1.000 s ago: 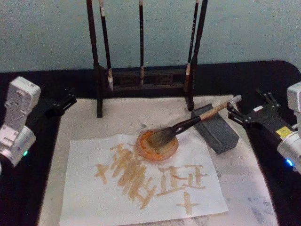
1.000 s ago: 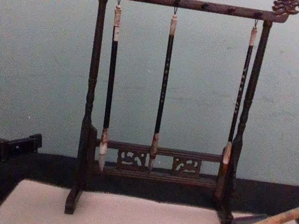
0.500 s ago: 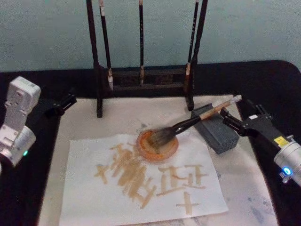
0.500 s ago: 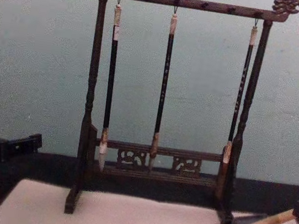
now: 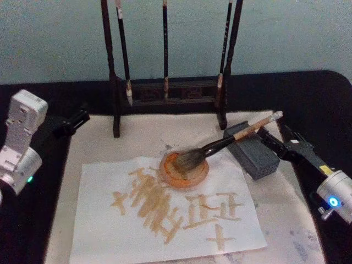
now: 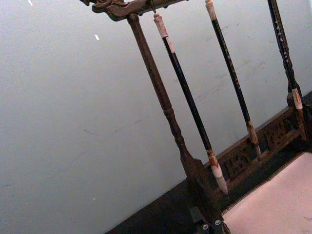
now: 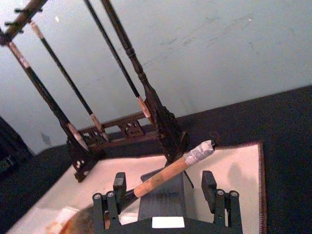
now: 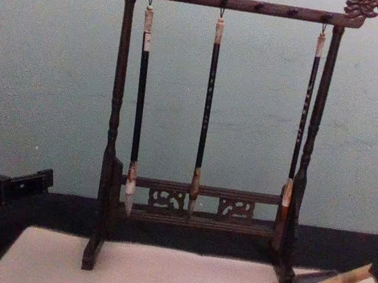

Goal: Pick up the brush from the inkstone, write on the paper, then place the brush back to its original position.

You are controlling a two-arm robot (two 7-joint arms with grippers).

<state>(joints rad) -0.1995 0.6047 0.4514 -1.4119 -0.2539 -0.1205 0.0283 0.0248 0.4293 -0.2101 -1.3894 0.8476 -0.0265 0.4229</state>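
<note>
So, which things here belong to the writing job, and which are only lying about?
For the job: brush, inkstone, paper, right gripper, open around the brush shaft.

Lying about: stand, three thin brushes hanging on it, orange dish under the bristles, left gripper parked at the left.

**Q:** Where do the head and chest cameras sit?
**A:** Head: high, tilted down over the whole table. Chest: low, level, close to the rack, square-on.

**Q:** The wrists?
**A:** Left: tilted, looking up the rack beyond the left gripper. Right: just behind the right gripper, brush within its parted jaws, rack beyond. All four share the rack.
</note>
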